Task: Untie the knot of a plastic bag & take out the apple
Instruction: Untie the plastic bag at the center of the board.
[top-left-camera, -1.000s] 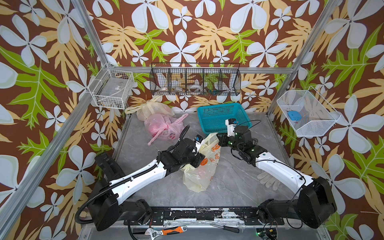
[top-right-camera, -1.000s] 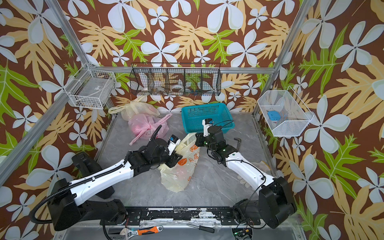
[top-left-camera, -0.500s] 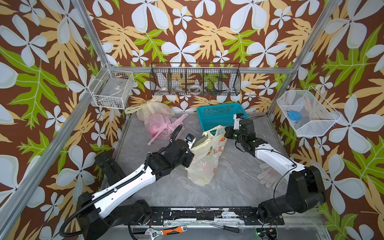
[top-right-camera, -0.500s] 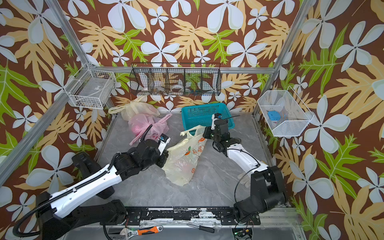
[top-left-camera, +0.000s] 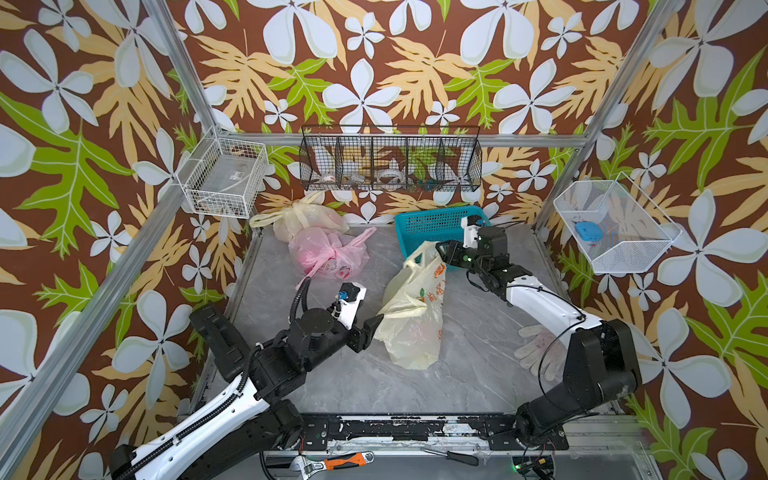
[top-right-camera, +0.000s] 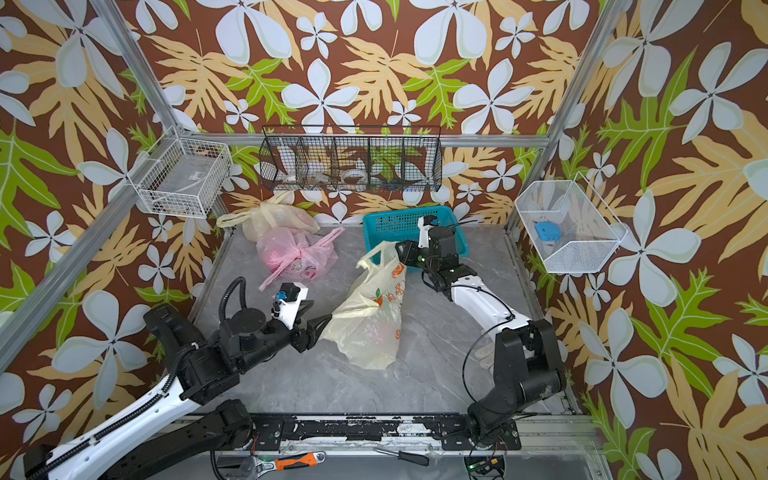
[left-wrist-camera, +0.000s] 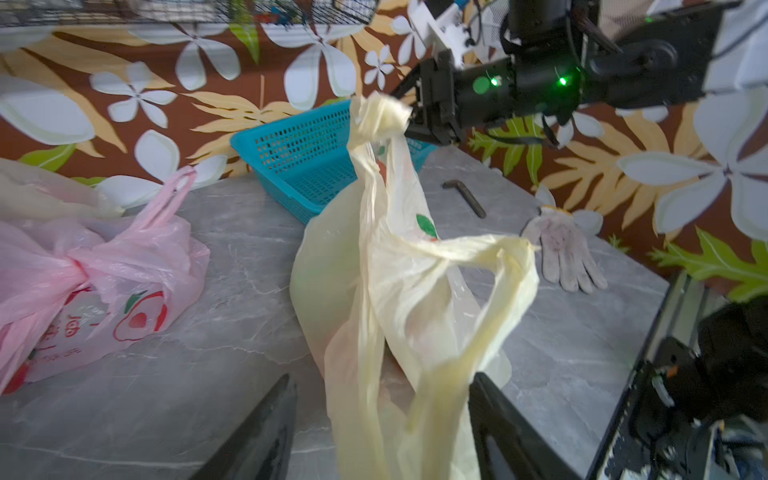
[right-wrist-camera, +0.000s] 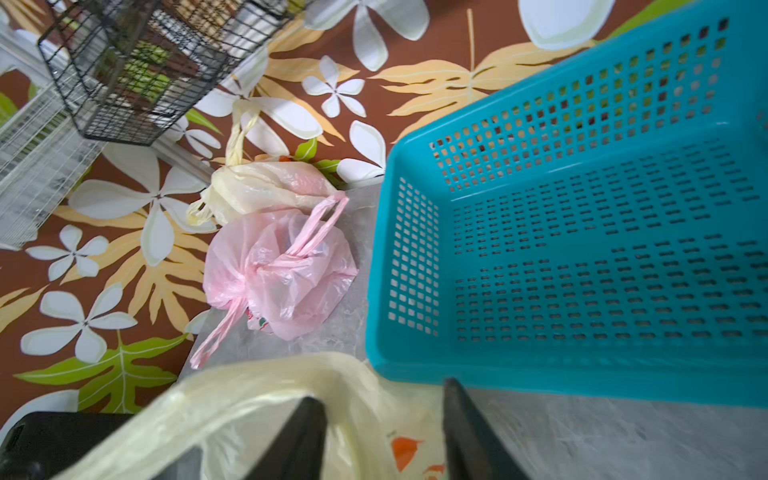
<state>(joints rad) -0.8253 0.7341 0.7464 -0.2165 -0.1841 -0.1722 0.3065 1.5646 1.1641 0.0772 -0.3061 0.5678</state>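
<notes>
A pale yellow plastic bag (top-left-camera: 415, 328) (top-right-camera: 370, 328) with orange print stretches up above the grey table. Its two handles stand apart. One crumpled handle end (left-wrist-camera: 376, 114) rises beside my right gripper (top-left-camera: 441, 251) (top-right-camera: 401, 251), and a handle loop (left-wrist-camera: 498, 266) trails toward my left gripper (top-left-camera: 376, 324) (top-right-camera: 328, 318). In the left wrist view the left gripper (left-wrist-camera: 382, 386) is open, with bag film hanging loose between its jaws. The right gripper (right-wrist-camera: 380, 392) is also open, over the yellow bag (right-wrist-camera: 257, 399). The apple is hidden inside; only a faint reddish tint shows through the film.
A tied pink bag (top-left-camera: 328, 253) and another pale bag (top-left-camera: 307, 216) lie at the back left. A teal basket (top-left-camera: 428, 224) stands behind the right gripper. A white glove (top-left-camera: 536, 345) and a hex key (left-wrist-camera: 465, 197) lie on the right. Wire baskets hang on the walls.
Both grippers were shut on the bag's handles and pulled them apart; now both stand open. The left arm has drawn back toward the front left, and the bag still stretches up to the right gripper.
</notes>
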